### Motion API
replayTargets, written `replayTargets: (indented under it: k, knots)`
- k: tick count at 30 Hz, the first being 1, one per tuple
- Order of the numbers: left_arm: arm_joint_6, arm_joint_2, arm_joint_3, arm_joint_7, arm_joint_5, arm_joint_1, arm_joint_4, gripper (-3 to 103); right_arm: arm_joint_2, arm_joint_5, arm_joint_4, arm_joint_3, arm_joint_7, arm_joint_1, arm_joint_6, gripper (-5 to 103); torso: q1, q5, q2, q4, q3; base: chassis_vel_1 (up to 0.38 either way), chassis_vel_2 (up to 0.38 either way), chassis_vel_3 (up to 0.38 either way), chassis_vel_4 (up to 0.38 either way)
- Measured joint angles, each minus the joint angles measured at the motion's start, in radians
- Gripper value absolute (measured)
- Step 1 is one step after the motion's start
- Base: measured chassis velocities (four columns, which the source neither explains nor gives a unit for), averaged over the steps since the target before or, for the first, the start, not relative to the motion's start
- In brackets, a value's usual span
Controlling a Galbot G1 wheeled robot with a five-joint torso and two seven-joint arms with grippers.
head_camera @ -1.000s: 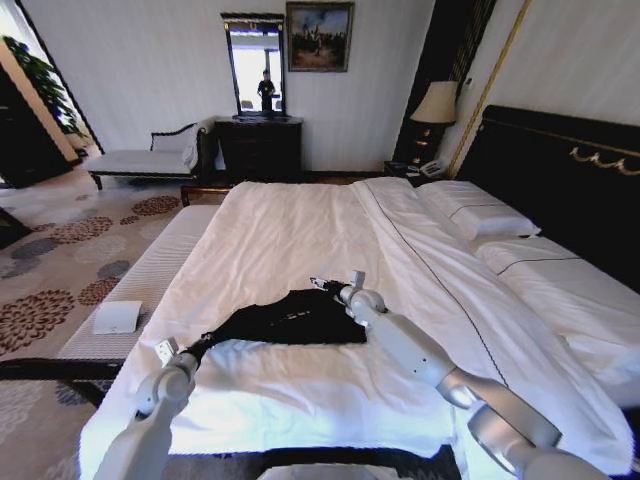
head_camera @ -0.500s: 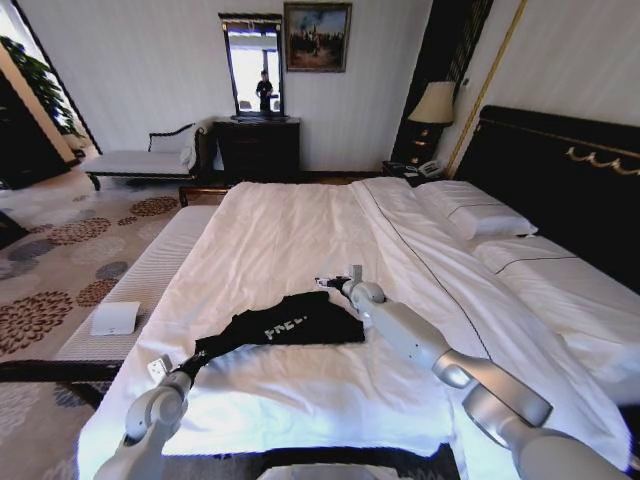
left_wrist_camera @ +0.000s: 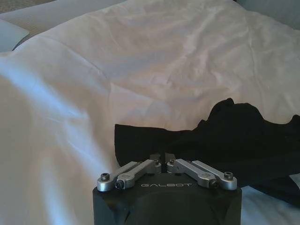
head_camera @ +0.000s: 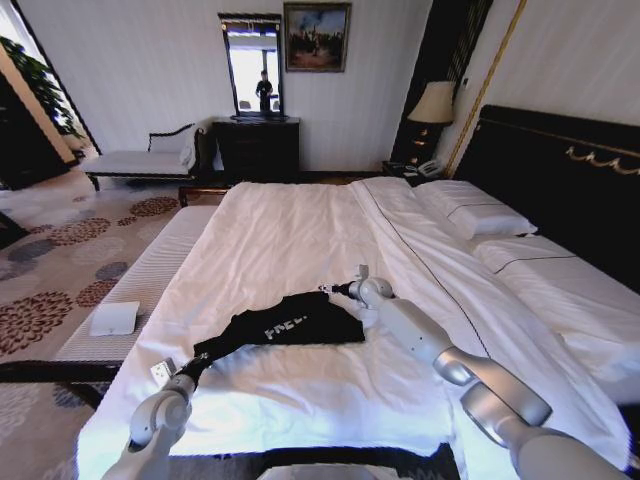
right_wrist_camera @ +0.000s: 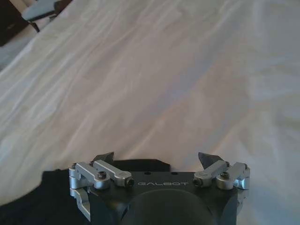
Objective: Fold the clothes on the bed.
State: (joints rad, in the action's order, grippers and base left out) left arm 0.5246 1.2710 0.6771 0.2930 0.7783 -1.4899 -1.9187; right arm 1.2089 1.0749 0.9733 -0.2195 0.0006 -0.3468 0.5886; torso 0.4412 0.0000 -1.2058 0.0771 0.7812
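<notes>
The black garment point(head_camera: 285, 323) lies partly folded on the near half of the bed point(head_camera: 300, 230), white lettering facing up, with one dark sleeve trailing out toward the robot's left. The left claw point(head_camera: 197, 362) sits low at the tip of that sleeve, and in its wrist view the fingers point(left_wrist_camera: 157, 157) are drawn together on the black cloth, so it looks pinched onto the sleeve end. Over on the other side, the right claw point(head_camera: 333, 290) hovers at the garment's far corner, its fingers point(right_wrist_camera: 107, 158) spread wide with nothing between them, and white sheet stretching beyond.

This reads as mid-fold: the body is bundled, the sleeve is the loose end. The next move seems to call for carrying that sleeve up and across onto the body, keeping the pinch firm so the thin fabric doesn't slip. The free right claw could pin the far edge down. The risk is dragging the whole garment along the smooth sheet.
</notes>
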Motion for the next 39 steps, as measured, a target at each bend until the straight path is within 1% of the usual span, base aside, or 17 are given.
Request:
replayTargets:
  k: [4,5,8,9,13,18,19,20,22,23,25,26,32,33,34,36,39]
  knots:
    - [0.0,0.004,-0.006,0.009,-0.003,0.005,0.0,0,0.038,-0.027,-0.058,0.027,-0.071,0.018,0.014,94,0.0,0.0,0.0,-0.0002,0.0,0.0,0.0,0.0,0.0]
    - [0.0,0.004,-0.006,0.009,-0.003,0.005,0.0,0,0.038,-0.027,-0.058,0.027,-0.071,0.018,0.014,94,0.0,0.0,0.0,-0.0002,0.0,0.0,0.0,0.0,0.0]
    - [0.002,0.004,-0.01,0.013,-0.004,0.011,0.003,0,0.06,-0.045,-0.094,0.04,-0.085,0.028,0.042,79,0.0,-0.0001,0.0,-0.0001,0.0,0.0,0.0,0.0,0.0]
    - [0.002,0.004,-0.01,0.013,-0.004,0.011,0.003,0,0.06,-0.045,-0.094,0.04,-0.085,0.028,0.042,79,0.0,-0.0001,0.0,-0.0001,0.0,0.0,0.0,0.0,0.0]
    - [0.003,0.002,-0.012,0.013,-0.003,0.019,0.013,0,0.072,-0.082,-0.121,0.045,-0.112,0.035,0.068,71,0.0,0.0,0.0,-0.0002,0.0,0.0,0.0,0.0,0.0]
    - [0.002,0.002,-0.012,0.011,-0.001,0.022,0.022,0,0.076,-0.132,-0.144,0.039,-0.149,0.047,0.083,78,0.0,-0.0001,0.0,-0.0001,0.0,0.0,0.0,0.0,0.0]
    - [0.001,0.002,-0.012,0.01,-0.001,0.022,0.023,0,0.076,-0.145,-0.15,0.035,-0.157,0.05,0.082,81,0.0,-0.0001,0.0,-0.0001,0.0,0.0,0.0,0.0,0.0]
    - [0.001,0.002,-0.012,0.009,0.0,0.022,0.024,0,0.077,-0.155,-0.155,0.032,-0.164,0.053,0.077,81,0.0,-0.0001,0.0,-0.0001,0.0,0.0,0.0,0.0,0.0]
    - [-0.002,0.001,-0.011,0.006,0.002,0.022,0.027,0,0.081,-0.208,-0.171,0.02,-0.193,0.064,0.043,89,0.0,-0.0001,0.0,-0.0001,0.0,0.0,0.0,0.0,0.0]
    - [-0.002,0.001,-0.011,0.006,0.002,0.022,0.027,0,0.081,-0.208,-0.171,0.02,-0.193,0.064,0.043,89,0.0,-0.0001,0.0,-0.0001,0.0,0.0,0.0,0.0,0.0]
    - [-0.004,-0.001,-0.007,0.003,0.003,0.02,0.028,0,0.082,-0.273,-0.184,0.003,-0.224,0.074,0.015,97,0.0,-0.0001,0.0,-0.0001,0.0,0.0,0.0,0.0,0.0]
    - [-0.005,-0.003,-0.005,0.002,0.004,0.018,0.029,0,0.082,-0.31,-0.19,-0.004,-0.242,0.077,0.006,99,0.0,-0.0001,0.0,-0.0001,0.0,0.0,0.0,0.0,0.0]
    - [-0.007,-0.009,0.002,-0.002,0.007,0.015,0.028,0,0.087,-0.452,-0.207,-0.028,-0.335,0.086,-0.02,100,0.0,-0.0001,0.0,0.0,0.0,0.0,0.0,0.0,0.0]
    - [-0.007,-0.009,0.002,-0.002,0.007,0.015,0.028,0,0.087,-0.452,-0.207,-0.028,-0.335,0.086,-0.02,100,0.0,-0.0001,0.0,0.0,0.0,0.0,0.0,0.0,0.0]
    - [-0.008,-0.011,0.003,-0.002,0.008,0.015,0.029,0,0.089,-0.471,-0.211,-0.028,-0.351,0.087,-0.027,103,0.0,0.0,0.0,0.0,0.0,0.0,0.0,0.0,0.0]
    - [-0.009,-0.015,0.005,-0.003,0.011,0.016,0.031,0,0.093,-0.521,-0.225,-0.028,-0.405,0.09,-0.05,95,0.0,-0.0001,0.0,-0.0001,0.0,0.0,0.0,0.0,0.0]
    - [-0.009,-0.017,0.006,-0.003,0.014,0.017,0.033,0,0.093,-0.538,-0.23,-0.028,-0.431,0.092,-0.057,90,0.0,-0.0001,0.0,0.0,0.0,0.0,0.0,0.0,0.0]
